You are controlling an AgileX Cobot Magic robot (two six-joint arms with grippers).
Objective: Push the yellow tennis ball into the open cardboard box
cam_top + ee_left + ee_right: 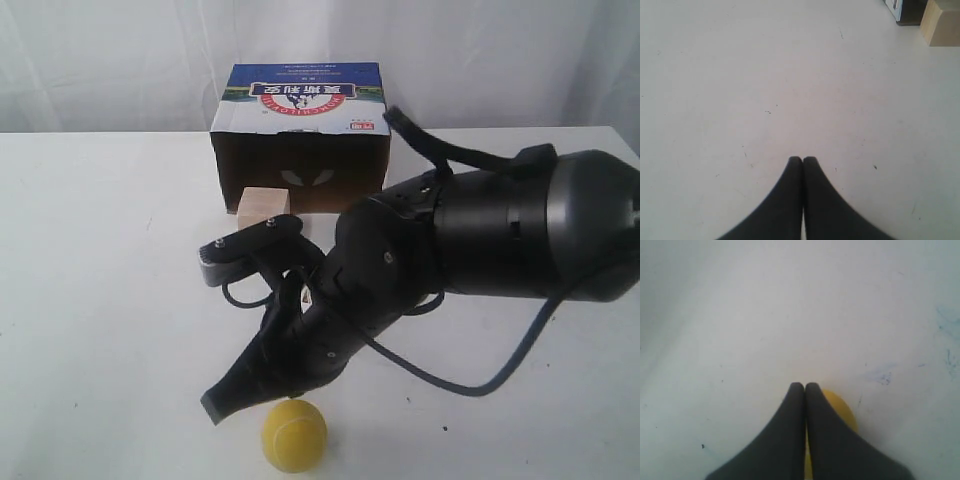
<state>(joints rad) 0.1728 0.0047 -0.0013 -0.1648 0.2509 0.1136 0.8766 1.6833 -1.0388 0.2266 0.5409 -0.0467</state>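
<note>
The yellow tennis ball (294,435) is a fuzzy sphere with a curved seam on the white worktop (100,300), well in front of the open cardboard box (300,110) and its dark mouth. The right wrist view shows the right fingers (792,420) pressed together and empty, with the ball half hidden behind them. Only the left wrist view shows the left fingers (790,185), likewise closed on nothing, and the wooden cube (941,22) just beside the box's corner.

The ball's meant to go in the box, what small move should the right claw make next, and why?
Probably swing the shut right claw round to the side of the ball facing away from the box. Its tip sits beside the ball, so pushing now wouldn't send it toward the opening.
</note>
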